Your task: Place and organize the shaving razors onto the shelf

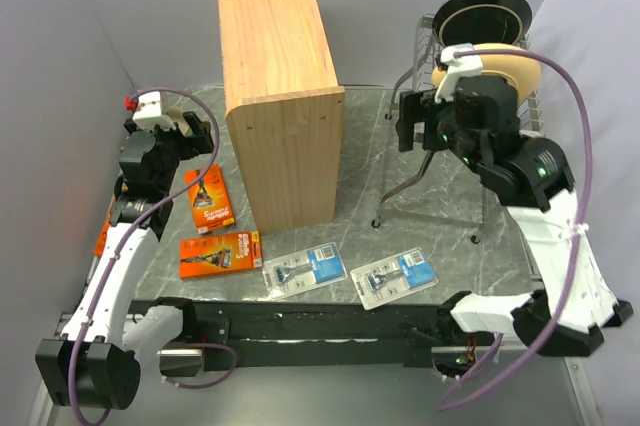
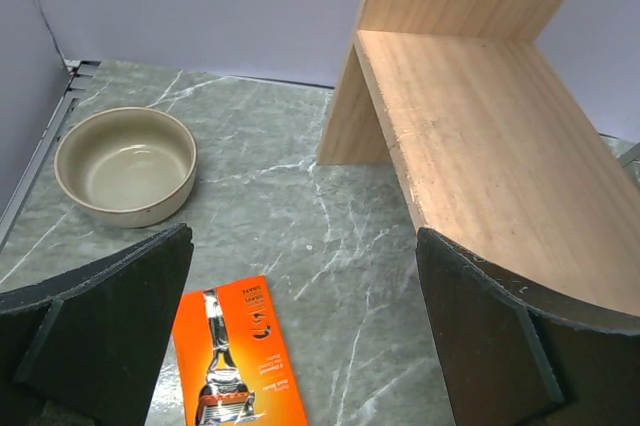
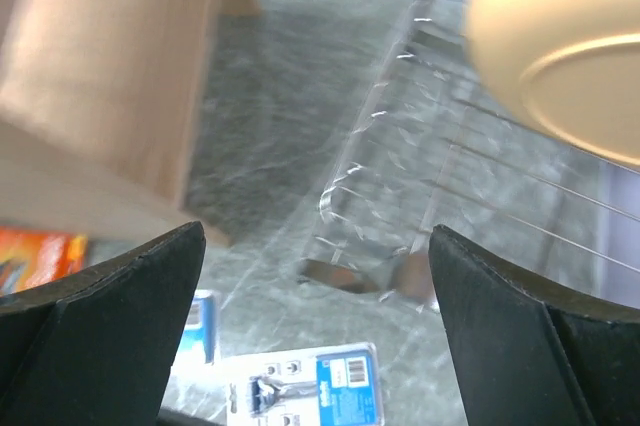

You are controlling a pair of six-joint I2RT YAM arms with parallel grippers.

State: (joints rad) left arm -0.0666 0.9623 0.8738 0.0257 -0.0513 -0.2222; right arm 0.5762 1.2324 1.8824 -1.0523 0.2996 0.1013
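- Left gripper point(image 2: 303, 331): fingers apart, empty, over an orange razor pack point(image 2: 238, 361).
- Right gripper point(image 3: 315, 321): fingers apart, empty.
- Clear blister pack point(image 1: 299, 271) lies on the table point(image 1: 440, 236), at the wooden shelf's point(image 1: 280, 116) 6 o'clock.

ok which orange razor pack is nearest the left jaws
The rear orange pack, lying lengthwise beside the shelf. The second orange pack lies crosswise nearer the front, and a third pack is far left, mostly hidden.

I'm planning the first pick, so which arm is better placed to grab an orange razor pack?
Left. The left gripper is open with an orange pack showing between its fingers; the right gripper, also open, is by the wire rack, with the shelf between it and that pack.
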